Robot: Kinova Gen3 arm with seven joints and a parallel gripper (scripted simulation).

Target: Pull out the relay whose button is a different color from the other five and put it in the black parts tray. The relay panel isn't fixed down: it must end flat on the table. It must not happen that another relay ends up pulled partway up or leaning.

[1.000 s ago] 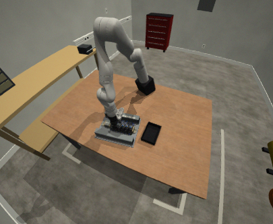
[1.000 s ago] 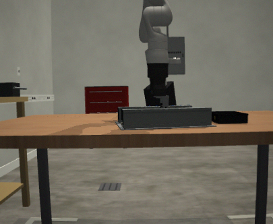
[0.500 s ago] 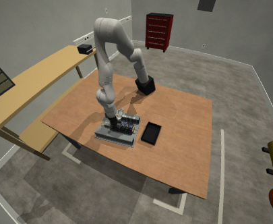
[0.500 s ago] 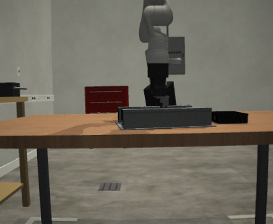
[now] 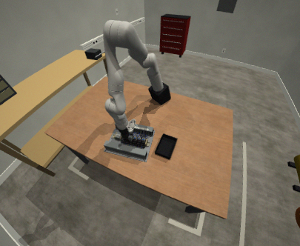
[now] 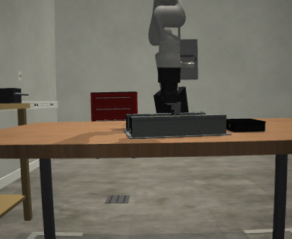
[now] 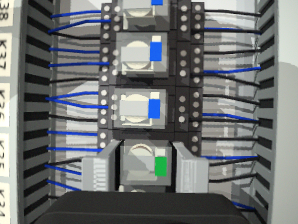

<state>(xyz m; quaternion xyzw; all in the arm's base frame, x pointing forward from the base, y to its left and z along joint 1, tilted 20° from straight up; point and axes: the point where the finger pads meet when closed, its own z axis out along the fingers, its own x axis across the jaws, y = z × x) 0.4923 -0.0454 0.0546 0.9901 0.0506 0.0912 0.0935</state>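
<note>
In the wrist view the two-finger grey tool (image 7: 146,172) is clamped partway closed on the grey relay with the green button (image 7: 145,162), one ribbed finger (image 7: 99,172) pressed against each of its sides, and the relay sits in its socket in the row. Just beyond it in the same row stand grey relays with blue buttons (image 7: 140,106), with blue and black wires running off to slotted ducts on either side. The low grey relay panel (image 6: 175,126) lies flat on the brown wooden bench (image 5: 193,163), near the middle of its front edge. The shallow black rectangular parts tray (image 5: 166,146) rests just beside the panel's right end, apart from it, toward the right edge
</note>
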